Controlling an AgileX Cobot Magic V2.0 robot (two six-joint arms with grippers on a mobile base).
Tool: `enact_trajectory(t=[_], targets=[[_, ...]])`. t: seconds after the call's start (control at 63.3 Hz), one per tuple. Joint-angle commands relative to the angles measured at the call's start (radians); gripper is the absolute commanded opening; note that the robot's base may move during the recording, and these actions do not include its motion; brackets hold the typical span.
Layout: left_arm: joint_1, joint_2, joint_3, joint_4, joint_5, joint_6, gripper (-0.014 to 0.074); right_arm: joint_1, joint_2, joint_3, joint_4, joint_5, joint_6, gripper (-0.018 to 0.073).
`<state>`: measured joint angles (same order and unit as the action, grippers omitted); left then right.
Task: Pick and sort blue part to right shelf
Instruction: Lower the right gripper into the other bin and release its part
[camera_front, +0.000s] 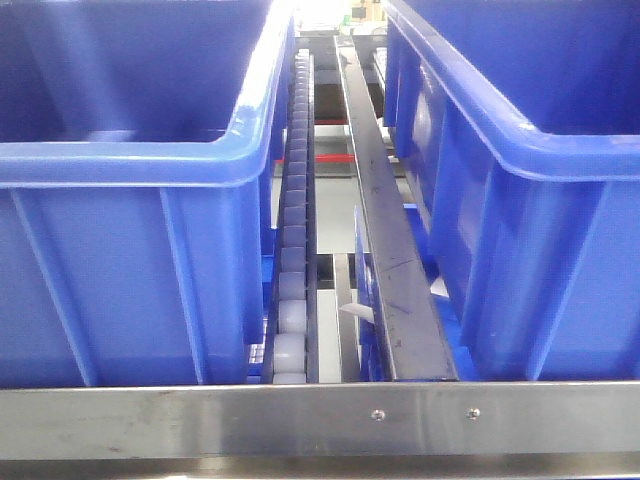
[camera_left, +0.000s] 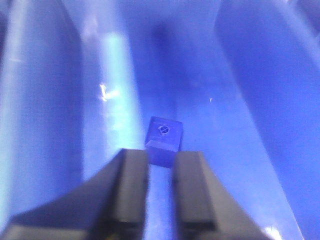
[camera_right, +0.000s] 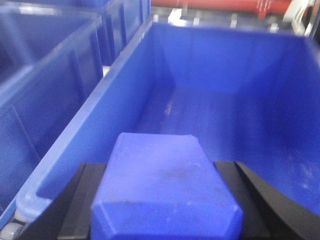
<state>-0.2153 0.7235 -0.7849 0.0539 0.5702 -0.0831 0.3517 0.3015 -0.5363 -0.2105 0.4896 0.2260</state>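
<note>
Two blue bins (camera_front: 120, 250) fill the front view, roller track (camera_front: 292, 250) between them, no arms showing. Only the right wrist view shows the right claw (camera_right: 165, 210) clamped on a blue part (camera_right: 162, 192) at bottom centre, over a bin. Left claw (camera_left: 160, 195) hangs slightly parted, just short of a small blue cube (camera_left: 163, 140) mid-frame.

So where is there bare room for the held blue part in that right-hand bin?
The bin floor ahead of the right gripper and its blue part is bare between the side walls. The left gripper faces a small blue cube, with bare floor around it.
</note>
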Motion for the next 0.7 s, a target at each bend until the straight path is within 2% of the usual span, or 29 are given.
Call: enact_trajectory(t=[0.0, 0.111, 0.348, 0.506, 0.569, 0.68], targets=[[-0.001, -0.073, 0.003, 0.013, -0.087, -0.002, 0.0157, -0.006, 0.107, -0.096, -0.005, -0.077, -0.003, 0.0215], [-0.001, -0.15, 0.035, 0.013, -0.085, -0.002, 0.0133, -0.006, 0.264, -0.22, -0.005, 0.011, -0.003, 0.0215], [-0.001, -0.223, 0.071, 0.013, -0.072, -0.002, 0.0134, -0.033, 0.589, -0.517, -0.003, 0.294, 0.004, 0.0215], [-0.001, -0.235, 0.071, 0.013, -0.059, -0.002, 0.0134, -0.155, 0.765, -0.618, 0.031, 0.38, -0.001, 0.0215], [-0.001, -0.237, 0.071, 0.013, -0.059, -0.002, 0.0134, -0.233, 0.828, -0.638, 0.066, 0.375, -0.065, 0.0215], [-0.001, -0.237, 0.071, 0.013, -0.059, -0.002, 0.0134, -0.312, 0.929, -0.653, 0.134, 0.36, -0.202, 0.0215]])
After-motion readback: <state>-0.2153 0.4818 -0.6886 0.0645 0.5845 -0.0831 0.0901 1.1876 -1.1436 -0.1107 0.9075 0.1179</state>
